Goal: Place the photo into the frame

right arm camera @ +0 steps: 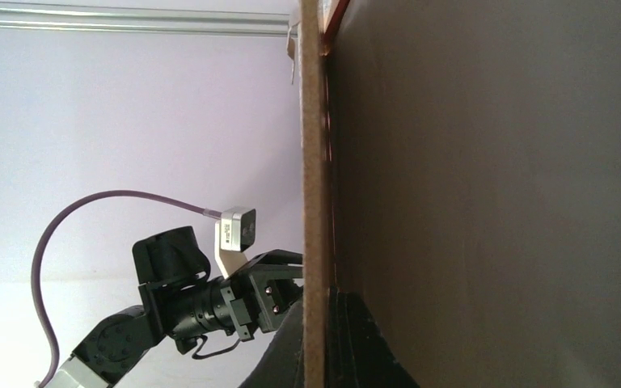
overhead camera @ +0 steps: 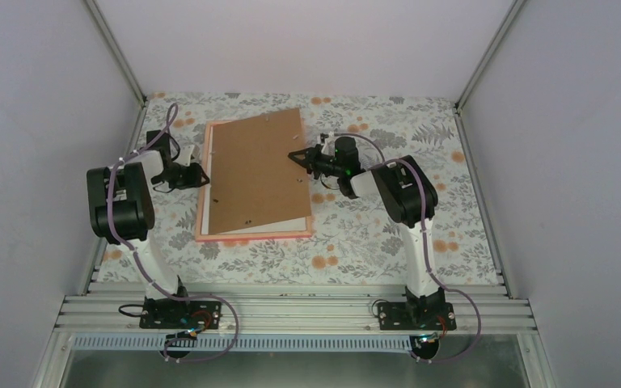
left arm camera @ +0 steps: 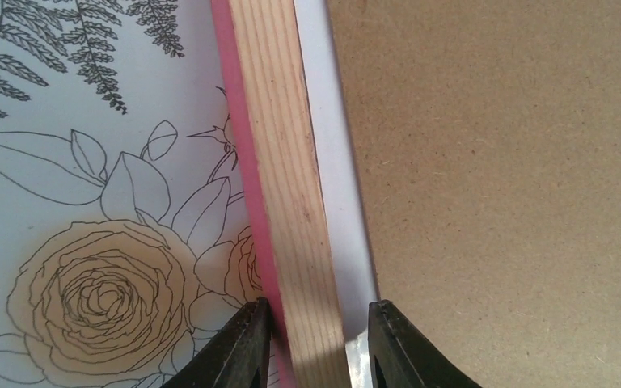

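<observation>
- Frame (overhead camera: 251,236) (left arm camera: 291,202), just one, pink, lies flat on the flowery table (overhead camera: 372,234) (left arm camera: 89,162), a bit left of centre.
- One white sheet (overhead camera: 271,227) (left arm camera: 335,162) sits inside it. Can't tell if that's the photo's back, no printed side showing.
- One brown board (overhead camera: 255,170) (left arm camera: 517,202) (right arm camera: 493,202) lies skewed over the sheet, its far right corner poking past the frame.
- Two arms. The left one is folded at the elbow, wrist low. The left gripper (overhead camera: 202,174) (left arm camera: 317,311) straddles the frame's left rail and looks to be pinching it.
- The right arm reaches forward and left. The right gripper (overhead camera: 295,155) (right arm camera: 317,303) is clamped on the board's right edge, which looks lifted.
</observation>
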### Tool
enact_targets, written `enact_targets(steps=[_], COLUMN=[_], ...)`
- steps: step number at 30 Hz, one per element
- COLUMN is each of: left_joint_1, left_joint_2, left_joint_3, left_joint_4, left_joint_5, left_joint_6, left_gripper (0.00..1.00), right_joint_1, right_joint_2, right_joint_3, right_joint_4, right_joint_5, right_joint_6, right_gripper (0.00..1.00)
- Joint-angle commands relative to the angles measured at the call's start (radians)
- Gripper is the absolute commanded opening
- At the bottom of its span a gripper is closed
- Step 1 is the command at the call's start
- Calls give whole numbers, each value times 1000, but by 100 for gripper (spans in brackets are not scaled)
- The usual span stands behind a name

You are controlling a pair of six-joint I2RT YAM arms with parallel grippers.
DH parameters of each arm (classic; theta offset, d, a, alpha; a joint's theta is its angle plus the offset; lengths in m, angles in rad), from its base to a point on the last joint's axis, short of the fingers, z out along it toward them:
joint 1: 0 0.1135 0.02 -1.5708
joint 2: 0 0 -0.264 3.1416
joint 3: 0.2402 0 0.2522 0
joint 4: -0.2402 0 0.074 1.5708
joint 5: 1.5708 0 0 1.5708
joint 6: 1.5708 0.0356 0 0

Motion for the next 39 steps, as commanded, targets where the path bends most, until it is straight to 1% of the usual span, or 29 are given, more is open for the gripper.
enact_targets(steps=[1, 4, 7, 11, 13, 15, 16, 18, 20, 22, 23, 25, 26, 27, 30, 32, 38, 39], left_joint_1=[-14, -15, -17, -43, -54, -55, -55, -50, -47, -48, -48, -50, -49, -49, -49, -48, -48, -49], left_joint_2=[22, 24, 31, 25, 16, 6, 2, -3, -8, -12, -15, -18, -21, -24, -36, -43, -52, -52], left_joint_3=[-12, -22, -33, -47, -55, -57, -55, -53, -49, -46, -45, -45, -46, -46, -49, -52, -56, -57], left_joint_4=[15, 22, 31, 43, 50, 55, 55, 55, 55, 56, 59, 64, 66, 67, 78, 85, 102, 105], left_joint_5=[1, 14, 94, 158, 160, 153, 142, 120, 99, 86, 80, 72, 71, 69, 54, 45, 10, 8], left_joint_6=[3, -2, -11, -17, -22, -30, -30, -31, -32, -32, -35, -37, -38, -39, -43, -47, -55, -57], left_gripper=[32, 31, 31, 31, 32, 32, 32, 32, 33, 33, 33, 33, 33, 33, 34, 34, 34, 34], right_joint_1=[13, 25, 34, 40, 45, 50, 52, 54, 56, 55, 56, 63, 67, 74, 90, 103, 129, 133], right_joint_2=[12, 7, 9, 4, 2, -3, -7, -20, -37, -50, -55, -60, -64, -69, -91, -109, -161, -165], right_joint_3=[11, 3, -9, -17, -18, -6, 9, 63, 97, 110, 118, 146, 164, 180, 219, 238, 260, 267], right_joint_4=[-3, -17, -22, -49, -69, -119, -175, -337, -475, -533, -556, -612, -642, -677, -782, -847, -968, -982], right_joint_5=[20, 22, 29, 38, 42, 42, 42, 58, 88, 107, 114, 142, 157, 174, 230, 277, 388, 406], right_joint_6=[-22, -60, -62, -84, -94, -127, -157, -237, -295, -329, -344, -382, -405, -427, -482, -520, -573, -585], right_gripper=[4, 4, 4, 4, 7, 17, 23, 34, 43, 52, 54, 71, 78, 81, 84, 89, 90, 94])
